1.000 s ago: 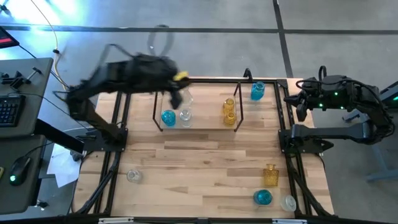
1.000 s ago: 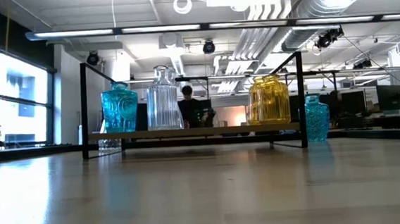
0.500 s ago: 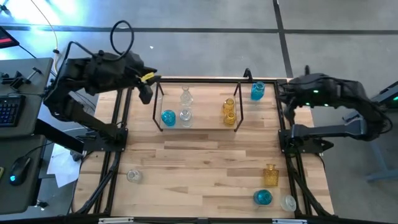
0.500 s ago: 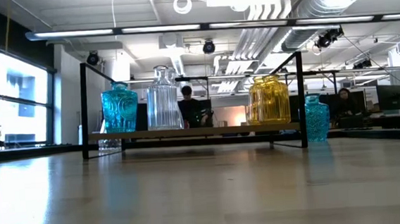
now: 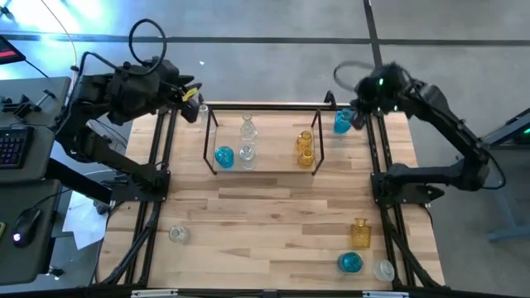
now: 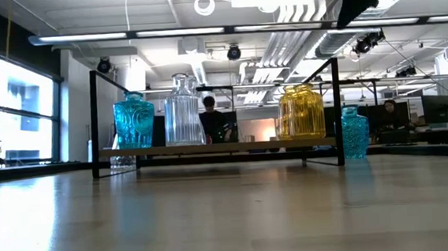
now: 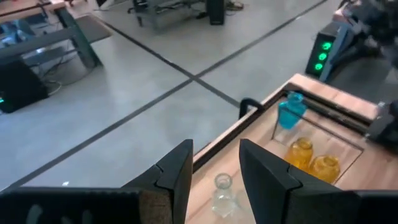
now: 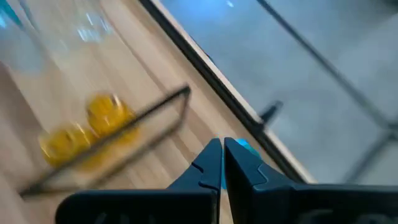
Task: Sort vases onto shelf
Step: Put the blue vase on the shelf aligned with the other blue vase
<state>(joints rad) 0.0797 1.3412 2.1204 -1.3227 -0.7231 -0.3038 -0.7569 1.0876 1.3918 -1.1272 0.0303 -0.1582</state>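
From above, the shelf [image 5: 263, 139] stands along the table's [image 5: 273, 215] far edge and holds a blue vase [image 5: 224, 156], two clear vases [image 5: 247, 141] and two amber vases [image 5: 305, 147]. The left gripper [image 5: 190, 98] hangs over the far left corner; the right gripper [image 5: 358, 116] is just beside a blue bottle [image 5: 343, 121] at the far right corner.

Low view — three shelf vases show in a row.

Left wrist: fingers [image 7: 177, 171] spread, empty.

Right wrist: fingers [image 8: 239, 158] pressed together — nothing pinched.
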